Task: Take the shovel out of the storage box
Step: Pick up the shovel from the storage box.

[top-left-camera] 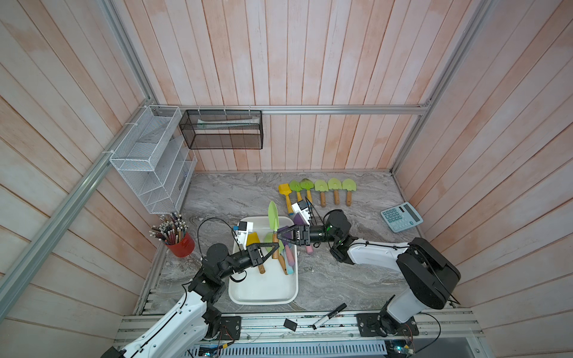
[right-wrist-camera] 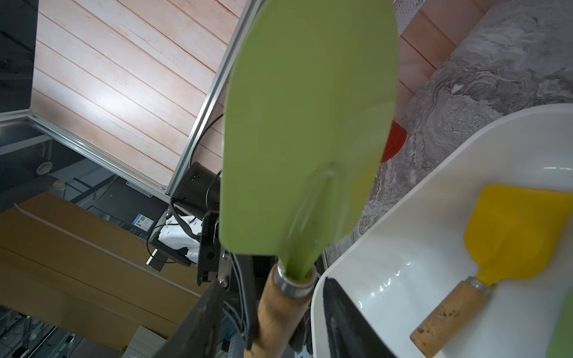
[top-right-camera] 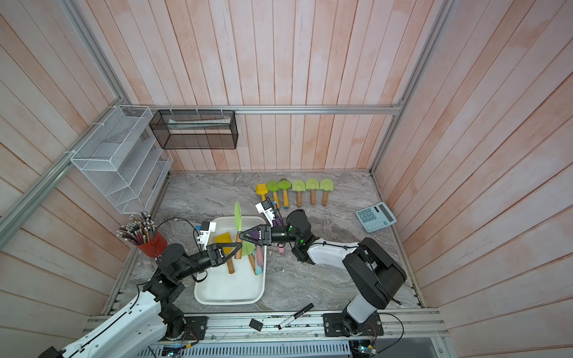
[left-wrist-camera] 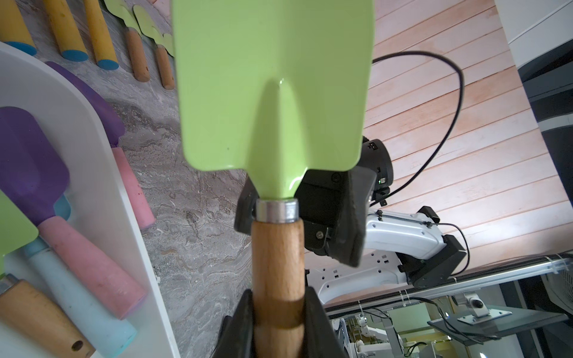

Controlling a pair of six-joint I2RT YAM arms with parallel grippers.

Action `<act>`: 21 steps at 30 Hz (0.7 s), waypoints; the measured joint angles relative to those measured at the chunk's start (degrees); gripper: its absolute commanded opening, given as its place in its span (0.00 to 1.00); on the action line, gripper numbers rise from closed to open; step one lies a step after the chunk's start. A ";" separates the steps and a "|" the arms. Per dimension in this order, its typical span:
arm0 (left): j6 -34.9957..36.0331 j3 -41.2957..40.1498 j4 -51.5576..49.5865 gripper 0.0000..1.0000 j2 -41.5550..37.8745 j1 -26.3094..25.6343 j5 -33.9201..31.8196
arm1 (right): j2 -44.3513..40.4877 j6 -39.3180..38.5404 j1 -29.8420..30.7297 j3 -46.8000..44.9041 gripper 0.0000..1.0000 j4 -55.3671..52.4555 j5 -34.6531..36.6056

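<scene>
A green-bladed shovel [top-left-camera: 273, 217] with a wooden handle stands nearly upright over the far end of the white storage box [top-left-camera: 263, 302]. My left gripper [top-left-camera: 275, 249] is shut on the lower part of that handle [left-wrist-camera: 277, 263]. My right gripper [top-left-camera: 278, 234] reaches in from the right, level with the metal collar. It is open, its fingers [right-wrist-camera: 338, 310] straddle the handle and a gap shows on each side. In the box lie a yellow shovel [right-wrist-camera: 521, 235], a purple one with a pink handle [left-wrist-camera: 28, 173] and others.
Several shovels [top-left-camera: 322, 189] lie in a row by the back wall. A blue calculator [top-left-camera: 401, 217] sits at the right and a red cup of pencils [top-left-camera: 181, 245] at the left. A marker [top-left-camera: 328, 316] lies on the front rail. A black mesh basket [top-left-camera: 221, 130] and a white wire rack [top-left-camera: 152, 161] hang on the walls.
</scene>
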 measured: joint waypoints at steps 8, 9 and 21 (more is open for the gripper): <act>-1.09 -0.63 3.72 0.16 0.87 0.00 0.87 | 3.39 4.22 0.92 1.03 0.38 5.95 -1.11; -1.20 -0.90 4.26 0.16 0.98 0.00 0.98 | 3.80 4.83 0.92 1.03 0.36 6.73 -1.18; -0.70 -1.55 5.33 0.37 0.61 0.13 1.77 | 5.14 9.33 0.94 1.03 0.21 10.91 -1.18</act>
